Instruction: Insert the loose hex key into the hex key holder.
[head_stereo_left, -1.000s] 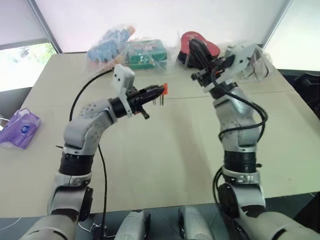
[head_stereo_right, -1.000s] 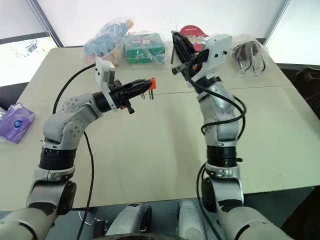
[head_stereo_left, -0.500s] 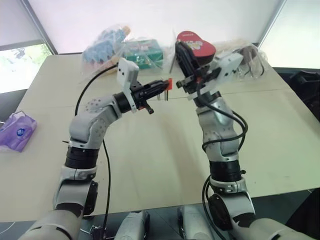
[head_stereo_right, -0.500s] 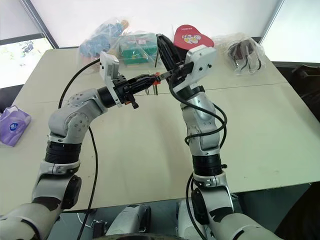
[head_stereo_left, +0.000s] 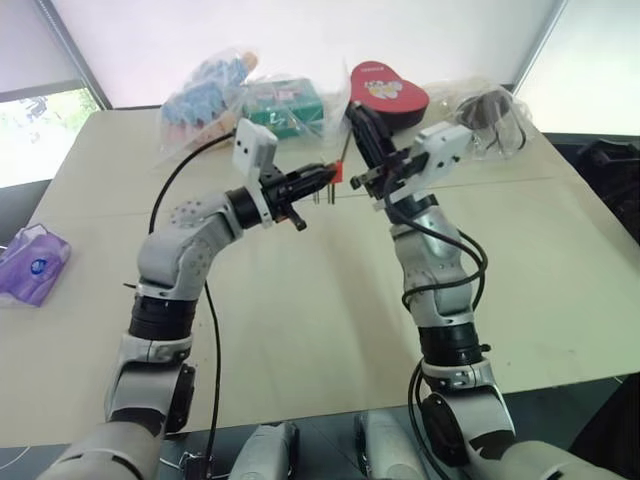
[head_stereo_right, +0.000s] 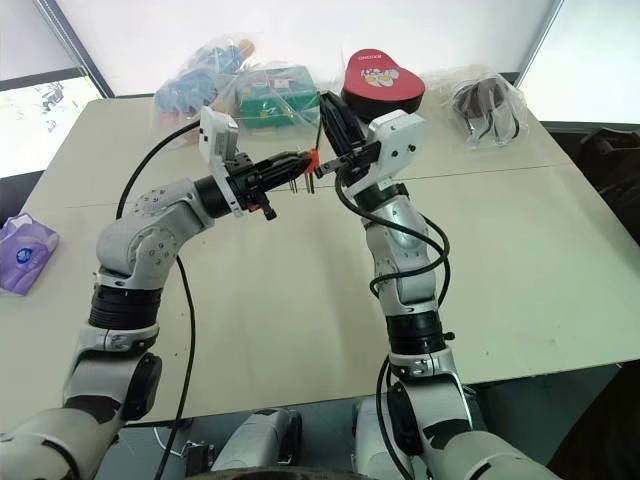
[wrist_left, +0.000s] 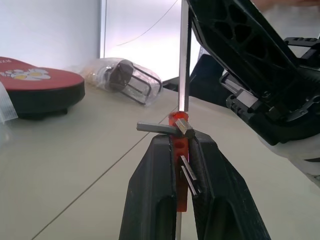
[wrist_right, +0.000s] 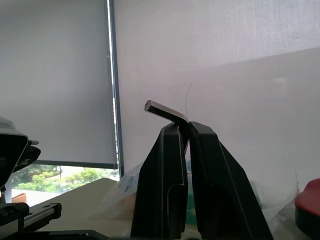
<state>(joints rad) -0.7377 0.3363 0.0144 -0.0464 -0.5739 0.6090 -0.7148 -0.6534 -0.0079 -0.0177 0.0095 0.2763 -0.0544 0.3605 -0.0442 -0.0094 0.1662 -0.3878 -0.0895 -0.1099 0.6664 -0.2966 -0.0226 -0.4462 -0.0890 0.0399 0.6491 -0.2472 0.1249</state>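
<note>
— Above the table (head_stereo_left: 300, 330), is the key (wrist_left: 183, 55) lined up?
— Nearly: right gripper (wrist_right: 182, 131) pinches it, left gripper (wrist_left: 178, 145) clamps the holder (wrist_left: 178, 150); lower straight into the hole

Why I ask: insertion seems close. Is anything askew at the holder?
Nothing damaged or spilled. The loose hex key stands upright, its tip at the top of the hex key holder; whether it has entered a slot can't be told.

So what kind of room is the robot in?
Probably a lab or office used for testing. There is a big plain beige table beside windows with white roller blinds. Bagged odds and ends sit along its far edge, like a red heart-shaped box and a green box.
</note>
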